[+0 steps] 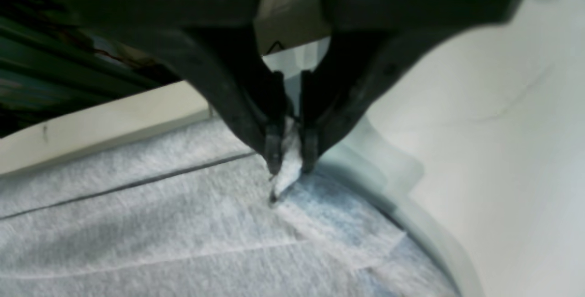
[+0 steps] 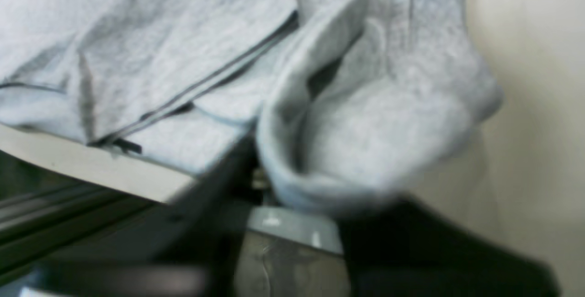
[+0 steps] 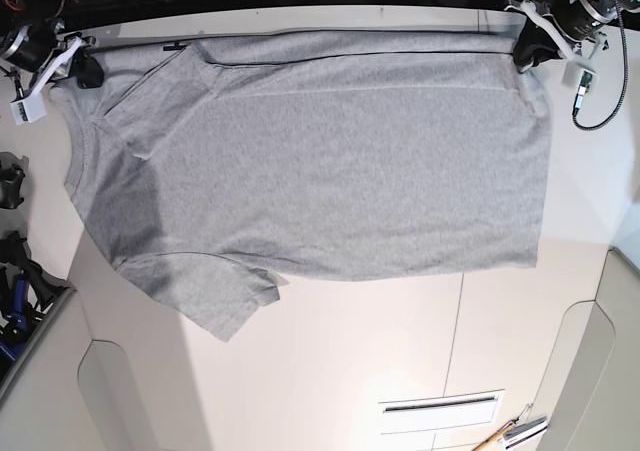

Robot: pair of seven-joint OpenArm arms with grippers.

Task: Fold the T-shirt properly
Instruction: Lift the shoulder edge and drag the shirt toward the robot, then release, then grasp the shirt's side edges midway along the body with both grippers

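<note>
I have the T-shirt (image 3: 330, 161) spread flat on the tabletop (image 3: 330, 371), its long axis running between my two claws. The left claw (image 1: 291, 160) is pinched shut on the hem corner; the right claw (image 3: 85, 71) sits at the collar-end corner, cloth bunched over it, grip unclear. Both hold the far edge, so the shirt's free body lies toward me.

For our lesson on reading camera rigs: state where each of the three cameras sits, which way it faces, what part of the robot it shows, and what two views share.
Left wrist: on the left arm, looking down past the left gripper, jaws pinching the T-shirt edge.
Right wrist: on the right arm, looking along the table edge at bunched grey cloth; dark gripper body below, blurred.
Base: overhead, looking down on the spread shirt, right gripper and left gripper at its far corners.
Shared: left wrist and base both show the same held corner.
</note>
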